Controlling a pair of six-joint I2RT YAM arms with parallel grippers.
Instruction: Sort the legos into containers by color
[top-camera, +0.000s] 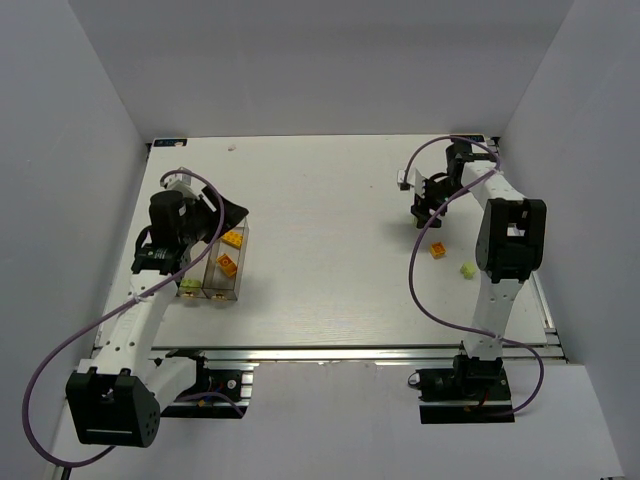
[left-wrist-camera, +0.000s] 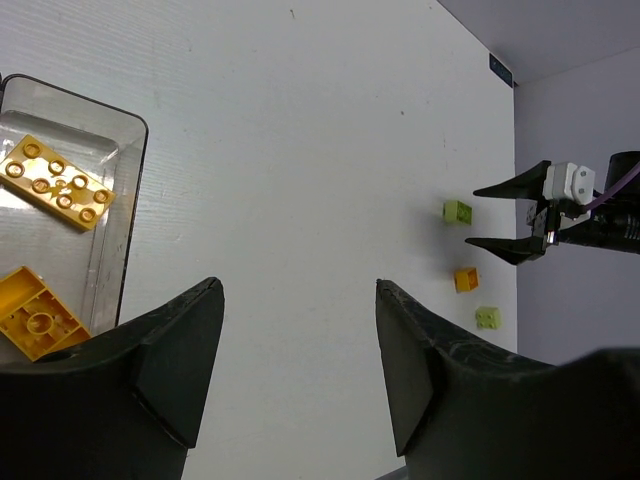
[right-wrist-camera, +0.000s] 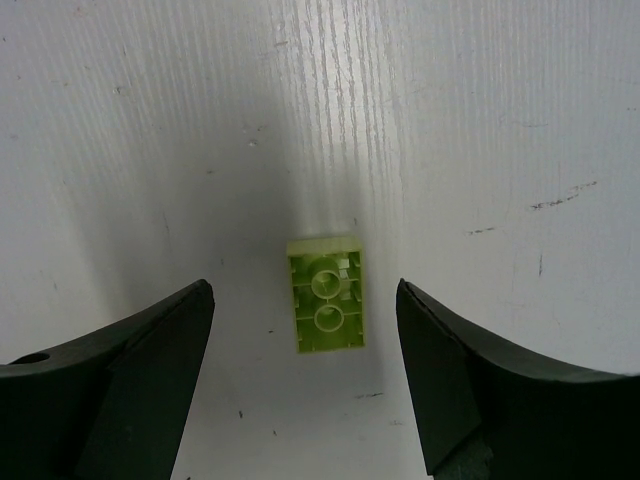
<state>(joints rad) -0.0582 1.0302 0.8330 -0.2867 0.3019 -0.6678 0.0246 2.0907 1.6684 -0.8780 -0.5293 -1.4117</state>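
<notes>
Two pincers: both mine, both spread apart, neither clamped on anything.
Right pincer (right-wrist-camera: 304, 295): low over the far right of the table (top-camera: 330, 200), one finger each side of a yellow-green brick (right-wrist-camera: 325, 308), not touching it.
That brick: flat on the table, hollow underside facing up.
Loose legos nearer than it: an orange brick (top-camera: 438, 250) and a second yellow-green brick (top-camera: 467, 270), a little apart.
Left pincer (left-wrist-camera: 300, 300): hanging over the far end of the containers (top-camera: 222, 296) on the left.
Right bin: a yellow plate (left-wrist-camera: 55, 183) studs up, plus an upturned orange piece (left-wrist-camera: 38, 312).
Left bin: yellow-green bits (top-camera: 188, 288) at the near end.
</notes>
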